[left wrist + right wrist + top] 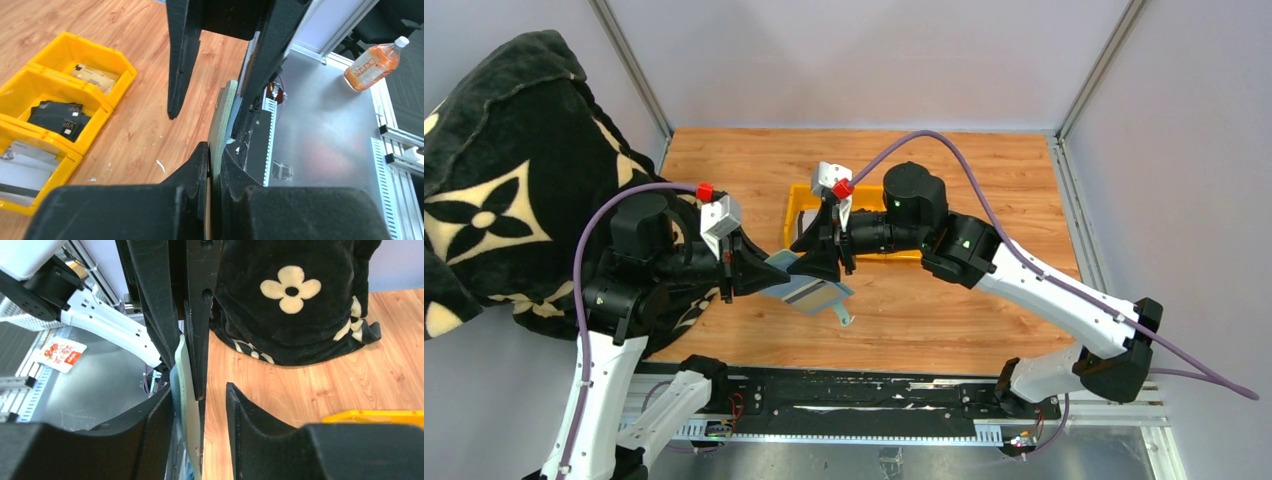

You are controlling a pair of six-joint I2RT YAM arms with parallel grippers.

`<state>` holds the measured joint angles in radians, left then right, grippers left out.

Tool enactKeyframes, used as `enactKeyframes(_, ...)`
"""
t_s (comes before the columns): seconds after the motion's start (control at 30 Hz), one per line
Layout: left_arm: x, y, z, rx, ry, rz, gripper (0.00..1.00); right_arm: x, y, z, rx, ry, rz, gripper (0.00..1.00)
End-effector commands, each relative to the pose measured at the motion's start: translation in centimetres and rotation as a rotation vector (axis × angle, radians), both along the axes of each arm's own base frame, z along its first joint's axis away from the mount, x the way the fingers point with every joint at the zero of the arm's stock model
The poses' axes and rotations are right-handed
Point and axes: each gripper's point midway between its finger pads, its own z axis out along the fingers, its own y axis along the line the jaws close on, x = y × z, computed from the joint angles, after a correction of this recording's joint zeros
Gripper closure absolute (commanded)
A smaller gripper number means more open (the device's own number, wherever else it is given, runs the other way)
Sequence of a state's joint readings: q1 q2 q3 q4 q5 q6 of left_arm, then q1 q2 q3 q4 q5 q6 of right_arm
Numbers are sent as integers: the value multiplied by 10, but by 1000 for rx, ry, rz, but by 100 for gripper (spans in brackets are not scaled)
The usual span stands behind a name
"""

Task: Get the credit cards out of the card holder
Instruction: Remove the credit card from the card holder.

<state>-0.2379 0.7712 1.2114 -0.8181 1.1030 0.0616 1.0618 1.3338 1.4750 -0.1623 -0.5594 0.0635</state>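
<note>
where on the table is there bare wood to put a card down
Bare wood at the back right, between the yellow tray and the right rail; also the near strip right of the card holder. Crowded where left claw and right claw meet, and by the blanket.

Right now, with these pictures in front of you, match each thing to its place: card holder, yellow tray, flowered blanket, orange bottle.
Things:
1. card holder
2. yellow tray
3. flowered blanket
4. orange bottle

Places:
A. off the wooden table, seen only from the left wrist
B. heaped at the table's left side
C. pinched in the left gripper
D. standing on the wooden table

Pairs: 1-C, 2-D, 3-B, 4-A
</note>
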Motion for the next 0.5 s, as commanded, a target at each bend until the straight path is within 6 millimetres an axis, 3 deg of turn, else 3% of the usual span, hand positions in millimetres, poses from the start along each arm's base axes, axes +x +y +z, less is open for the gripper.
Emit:
enactKeyframes(0.0, -13, -2, 5, -19, -8, -70, 100, -14, 5, -3, -49, -34, 108, 59)
enactKeyframes(0.1, -13, -2, 3, -17, -3, -68, 100, -16, 9, 0, -53, -38, 136, 75)
enactKeyframes(0.17, -12, -2, 3, -17, 4, -65, 98, -15, 11, 1, -53, -33, 145, 97)
enactKeyframes(0.27, -12, -3, 1, -16, 23, -62, 60, 2, 8, 13, -9, 31, 86, 100)
enactKeyframes(0.33, -11, -3, -1, -15, 33, -59, 45, 11, 1, 29, 82, 79, 62, 100)
enactKeyframes(0.47, -14, -3, -4, -19, 66, -62, 40, 14, -25, 54, 327, 111, 7, 100)
